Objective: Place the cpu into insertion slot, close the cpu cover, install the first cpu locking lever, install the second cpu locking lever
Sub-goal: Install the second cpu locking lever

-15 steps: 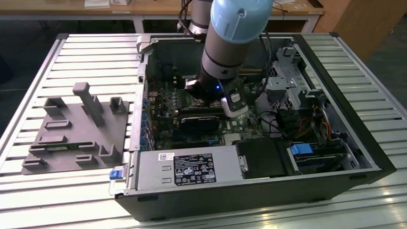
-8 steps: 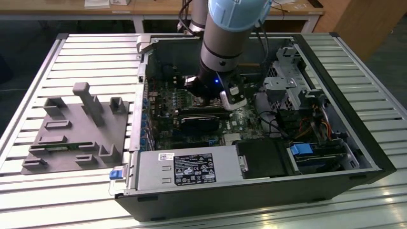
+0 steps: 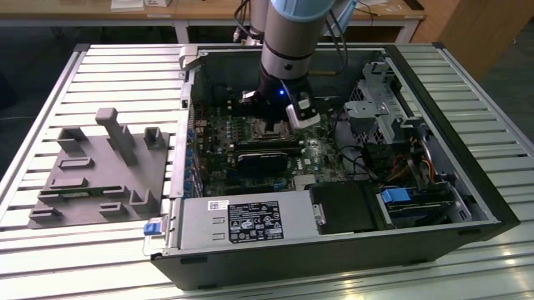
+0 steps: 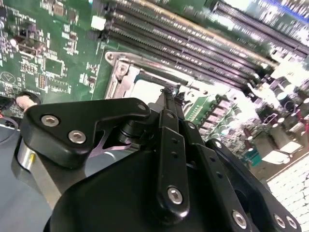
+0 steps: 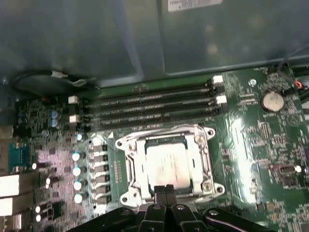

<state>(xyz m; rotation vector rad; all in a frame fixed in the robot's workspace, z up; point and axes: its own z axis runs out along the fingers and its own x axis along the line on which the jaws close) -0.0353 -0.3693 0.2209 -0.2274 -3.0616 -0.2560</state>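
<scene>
low over the socket, the end effector (image 5: 165, 189) hangs with fingertips pinched together, gripping nothing, at the edge of the cpu cover (image 5: 205, 154). the cpu (image 5: 166, 164) sits inside the insertion slot (image 5: 136, 169). press squarely, avoiding the memory slots (image 5: 145, 108).

The cpu (image 5: 165, 163) has a dull silver-grey metal top, framed by the shinier bright-metal cpu cover (image 5: 166, 164). The motherboard (image 5: 251, 140) is glossy green. The gripper (image 4: 171, 94) links look like matt black metal, perhaps plastic, with bright steel screws (image 4: 77, 137).
</scene>
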